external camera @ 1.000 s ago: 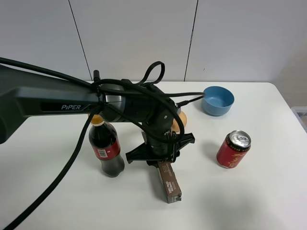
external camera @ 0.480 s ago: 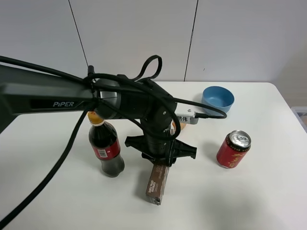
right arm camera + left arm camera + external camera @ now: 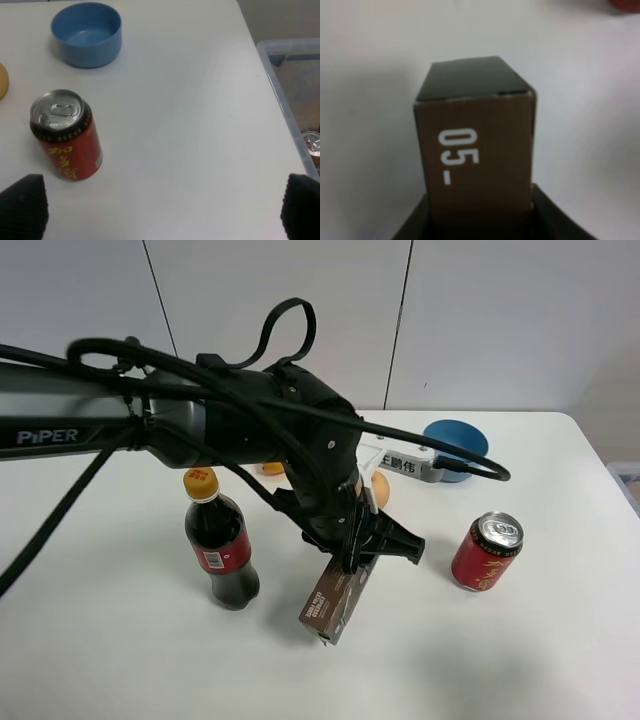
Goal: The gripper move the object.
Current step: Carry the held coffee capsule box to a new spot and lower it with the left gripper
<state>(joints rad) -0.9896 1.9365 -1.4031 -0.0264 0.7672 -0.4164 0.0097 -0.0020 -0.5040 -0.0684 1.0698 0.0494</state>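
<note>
The object, a long dark-brown carton [image 3: 335,598] with white print, hangs tilted in my left gripper [image 3: 353,558], its lower end pointing toward the table's front. The left gripper is shut on the carton's upper end. In the left wrist view the carton [image 3: 477,145] fills the middle, printed "05-", with the gripper [image 3: 480,222] clamped on both of its sides at the frame's bottom. My right gripper [image 3: 162,207] is open wide and empty above the table, near the red can [image 3: 65,135]. The right arm does not show in the exterior view.
A cola bottle [image 3: 220,545] with a yellow cap stands left of the carton. The red can [image 3: 487,550] stands to its right. A blue bowl [image 3: 455,445] sits at the back right. An orange object [image 3: 379,490] lies behind the gripper. A clear bin [image 3: 295,95] stands off the table's right edge.
The left arm has risen and its wrist has turned. The carton swung from pointing front right to front left and now hangs tilted in the gripper.
</note>
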